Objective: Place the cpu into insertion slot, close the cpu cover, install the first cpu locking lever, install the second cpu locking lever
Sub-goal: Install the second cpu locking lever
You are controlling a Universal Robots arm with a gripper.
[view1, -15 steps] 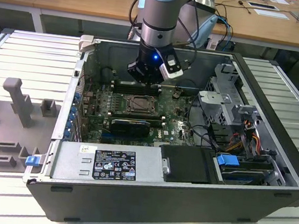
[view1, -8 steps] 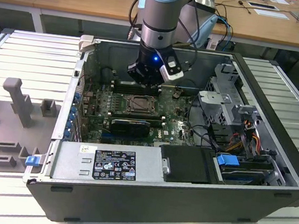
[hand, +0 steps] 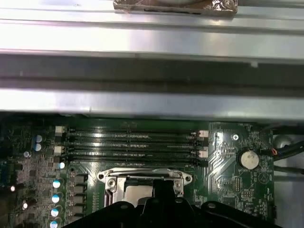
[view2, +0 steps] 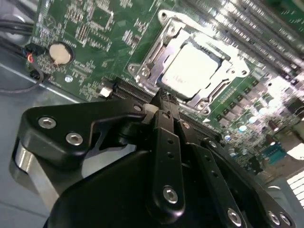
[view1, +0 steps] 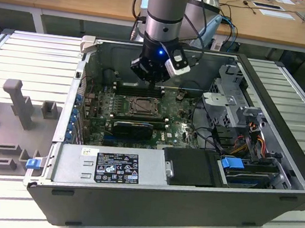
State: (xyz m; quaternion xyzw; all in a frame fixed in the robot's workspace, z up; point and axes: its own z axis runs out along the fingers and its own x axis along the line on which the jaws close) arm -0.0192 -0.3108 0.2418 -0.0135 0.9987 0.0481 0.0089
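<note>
The cpu (view2: 192,71) lies flat in the insertion slot (view1: 142,106) on the green motherboard, its pale metal face up. The silver cpu cover (view2: 156,61) is down around it, framing the chip. My gripper (view2: 164,97) is shut with nothing in it, and its tip hangs just above the socket's edge on the side toward the memory slots. In the exterior view the gripper (view1: 155,84) points down into the open case, just behind the socket. In the first wrist view the cpu (hand: 137,192) is partly hidden by the gripper's black body. I cannot tell how the locking levers stand.
Long black memory slots (hand: 133,142) run beside the socket, with the case's metal wall (hand: 152,99) behind them. A coin battery (view2: 60,53) sits on the board. A black card (view1: 133,128), the power supply (view1: 113,167) and a drive cage with cables (view1: 236,101) crowd the case.
</note>
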